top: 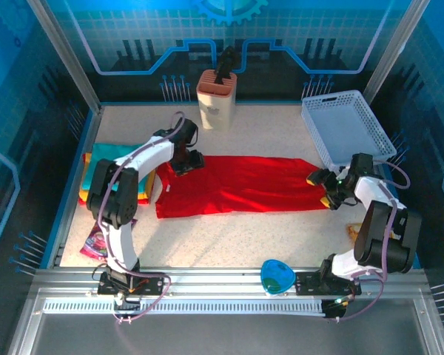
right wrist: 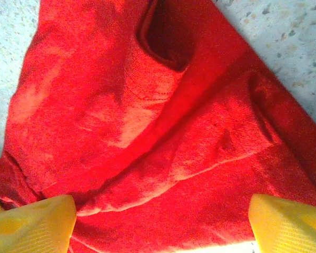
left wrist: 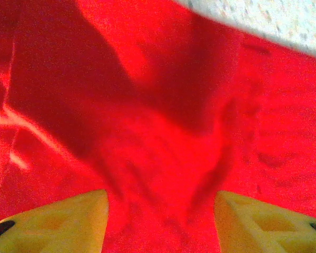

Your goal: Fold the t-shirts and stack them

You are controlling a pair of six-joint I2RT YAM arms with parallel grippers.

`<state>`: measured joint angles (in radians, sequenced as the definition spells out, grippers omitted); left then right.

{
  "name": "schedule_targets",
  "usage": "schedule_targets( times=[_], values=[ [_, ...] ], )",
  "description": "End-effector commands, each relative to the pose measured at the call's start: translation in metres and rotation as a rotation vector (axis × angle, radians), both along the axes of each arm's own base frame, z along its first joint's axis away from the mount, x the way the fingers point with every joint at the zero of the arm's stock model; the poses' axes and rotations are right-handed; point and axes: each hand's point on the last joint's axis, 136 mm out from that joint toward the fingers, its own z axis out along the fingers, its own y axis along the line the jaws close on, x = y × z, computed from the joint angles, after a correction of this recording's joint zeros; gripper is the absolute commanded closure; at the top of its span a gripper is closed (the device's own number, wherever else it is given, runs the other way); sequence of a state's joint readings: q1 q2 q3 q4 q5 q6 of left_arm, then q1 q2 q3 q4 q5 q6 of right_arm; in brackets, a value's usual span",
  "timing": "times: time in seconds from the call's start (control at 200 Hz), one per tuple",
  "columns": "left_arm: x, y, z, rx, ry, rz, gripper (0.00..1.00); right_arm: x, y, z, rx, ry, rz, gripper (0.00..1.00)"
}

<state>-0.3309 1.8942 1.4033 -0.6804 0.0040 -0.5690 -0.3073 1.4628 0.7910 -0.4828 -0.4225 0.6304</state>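
A bright red t-shirt (top: 237, 185) lies folded into a long band across the middle of the table. My left gripper (top: 183, 164) hovers over its upper left corner. In the left wrist view the gripper (left wrist: 160, 221) is open, its yellow fingers (left wrist: 58, 224) apart above red cloth (left wrist: 163, 121) with nothing pinched. My right gripper (top: 323, 182) is at the band's right end. In the right wrist view it (right wrist: 160, 226) stands open wide over creased red cloth (right wrist: 147, 121). A stack of folded teal, orange and yellow t-shirts (top: 107, 164) sits at the left, partly behind the left arm.
A white mesh basket (top: 348, 127) stands at the back right. A beige holder with dark tools (top: 217, 100) is at the back centre. A blue object (top: 277, 277) rests on the near rail, and a pink packet (top: 96, 240) lies beside the left arm's base.
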Motion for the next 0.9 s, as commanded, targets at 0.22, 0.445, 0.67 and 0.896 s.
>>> schedule_targets(
  times=[0.22, 0.445, 0.67, 0.896],
  values=[
    [-0.084, -0.004, -0.016, 0.042, 0.057, -0.016, 0.44, 0.018, 0.001, -0.010, -0.065, 0.035, -0.002, 0.15],
    [-0.105, 0.002, -0.035, 0.073, 0.093, -0.012, 0.45, 0.027, 0.001, -0.013, -0.074, 0.034, -0.012, 0.15],
    [-0.115, 0.008, -0.051, 0.110, 0.122, -0.012, 0.46, 0.049, 0.000, -0.002, -0.072, 0.002, -0.024, 0.16],
    [-0.118, 0.011, -0.055, 0.128, 0.128, -0.012, 0.46, 0.074, -0.002, 0.002, -0.078, -0.020, -0.035, 0.16]
  ],
)
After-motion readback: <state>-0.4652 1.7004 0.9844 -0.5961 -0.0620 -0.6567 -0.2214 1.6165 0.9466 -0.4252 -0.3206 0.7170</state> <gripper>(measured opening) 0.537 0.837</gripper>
